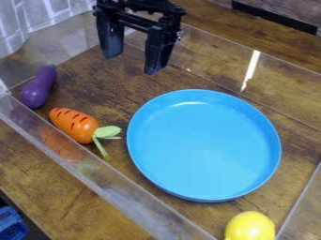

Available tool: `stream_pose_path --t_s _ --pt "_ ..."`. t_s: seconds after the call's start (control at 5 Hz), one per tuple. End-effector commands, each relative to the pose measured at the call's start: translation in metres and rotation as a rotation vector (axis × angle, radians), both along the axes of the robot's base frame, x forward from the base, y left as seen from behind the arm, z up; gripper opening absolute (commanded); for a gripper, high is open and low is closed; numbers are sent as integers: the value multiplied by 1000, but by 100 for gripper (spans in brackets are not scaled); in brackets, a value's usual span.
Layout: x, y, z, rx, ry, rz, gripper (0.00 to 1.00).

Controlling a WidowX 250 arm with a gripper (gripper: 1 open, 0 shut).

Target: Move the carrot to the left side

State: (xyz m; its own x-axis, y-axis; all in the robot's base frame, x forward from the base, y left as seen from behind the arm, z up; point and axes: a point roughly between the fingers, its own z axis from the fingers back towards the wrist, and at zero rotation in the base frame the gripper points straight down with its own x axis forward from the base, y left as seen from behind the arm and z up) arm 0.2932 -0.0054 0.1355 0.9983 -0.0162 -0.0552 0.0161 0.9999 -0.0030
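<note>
A small orange carrot [74,123] with dark grooves and a light green leafy top lies on the wooden table [189,75], just left of the blue plate [204,142]. My black gripper [133,56] hangs at the upper middle, pointing down, well above and behind the carrot. Its two fingers stand apart and hold nothing.
A purple eggplant [39,86] lies at the left, close to the carrot. A yellow lemon [251,227] sits at the bottom right corner. Clear low walls [75,178] run along the table's edges.
</note>
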Motion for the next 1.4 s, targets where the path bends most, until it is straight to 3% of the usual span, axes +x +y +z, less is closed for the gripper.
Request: stream_pose_path --t_s 0.0,1.2 --pt "-1 0 -7 -2 17 -45 100" --pt "-5 2 -43 -11 108 -431 100"
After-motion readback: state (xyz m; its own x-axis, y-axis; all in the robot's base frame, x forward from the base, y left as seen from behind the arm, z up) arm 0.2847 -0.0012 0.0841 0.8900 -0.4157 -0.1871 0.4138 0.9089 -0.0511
